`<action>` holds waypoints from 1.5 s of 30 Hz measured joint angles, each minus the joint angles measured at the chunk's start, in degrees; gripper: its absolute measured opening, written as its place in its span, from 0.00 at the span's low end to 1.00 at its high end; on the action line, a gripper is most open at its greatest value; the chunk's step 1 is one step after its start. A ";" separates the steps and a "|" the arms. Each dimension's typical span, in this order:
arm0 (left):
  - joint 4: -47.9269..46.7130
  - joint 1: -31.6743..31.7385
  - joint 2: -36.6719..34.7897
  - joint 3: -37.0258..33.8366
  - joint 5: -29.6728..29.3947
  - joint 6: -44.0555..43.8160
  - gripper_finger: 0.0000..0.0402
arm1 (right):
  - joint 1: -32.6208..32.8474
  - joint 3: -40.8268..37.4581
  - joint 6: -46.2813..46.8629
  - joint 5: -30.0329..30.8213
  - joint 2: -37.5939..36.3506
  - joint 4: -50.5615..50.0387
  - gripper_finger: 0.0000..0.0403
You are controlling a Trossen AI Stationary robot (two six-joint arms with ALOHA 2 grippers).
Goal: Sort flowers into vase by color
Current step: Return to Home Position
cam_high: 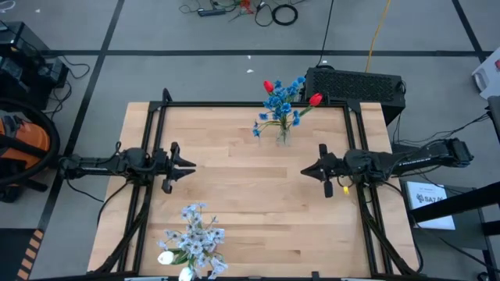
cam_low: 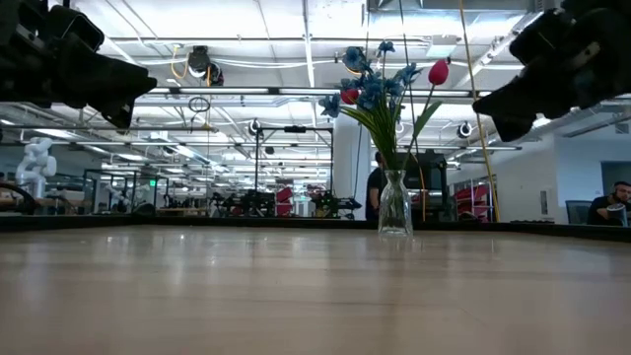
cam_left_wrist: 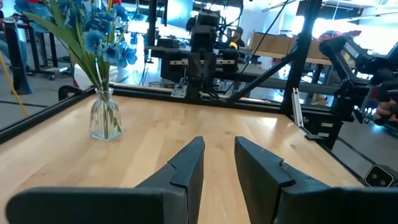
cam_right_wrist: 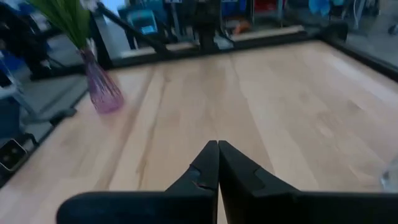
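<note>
A clear glass vase (cam_high: 282,134) stands on its base at the middle of the table's far edge, holding blue flower clusters (cam_high: 283,97) and red buds (cam_high: 315,99). It also shows in the low view (cam_low: 394,205) and the left wrist view (cam_left_wrist: 104,116). A second vase (cam_right_wrist: 102,92) stands at the near edge, left of the middle, with pale white-lavender clusters (cam_high: 195,234) and white buds (cam_high: 166,257). My left gripper (cam_high: 190,165) (cam_left_wrist: 219,144) hovers open above the table's left part. My right gripper (cam_high: 305,171) (cam_right_wrist: 217,144) hovers shut above the right part. Both point toward the table's middle.
A black frame rail (cam_high: 250,104) runs along the table's far edge and down both sides. Bare wood (cam_high: 250,179) lies between the two grippers. A black box (cam_high: 355,83) sits beyond the far right corner. People show in the room behind the table (cam_low: 616,202).
</note>
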 joint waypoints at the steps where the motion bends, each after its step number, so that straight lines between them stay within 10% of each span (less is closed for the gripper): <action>1: 0.02 0.00 0.00 0.00 0.02 -0.04 0.24 | 0.00 -1.42 0.07 -0.12 -1.58 1.14 0.00; 23: 0.04 0.00 -0.01 0.00 0.05 0.04 0.24 | -3.10 -8.65 -1.54 -3.01 -29.87 -11.51 0.00; 45: 0.07 0.00 -0.02 0.00 0.02 0.00 0.24 | -3.08 -8.62 -0.91 -2.66 -30.42 -11.64 0.00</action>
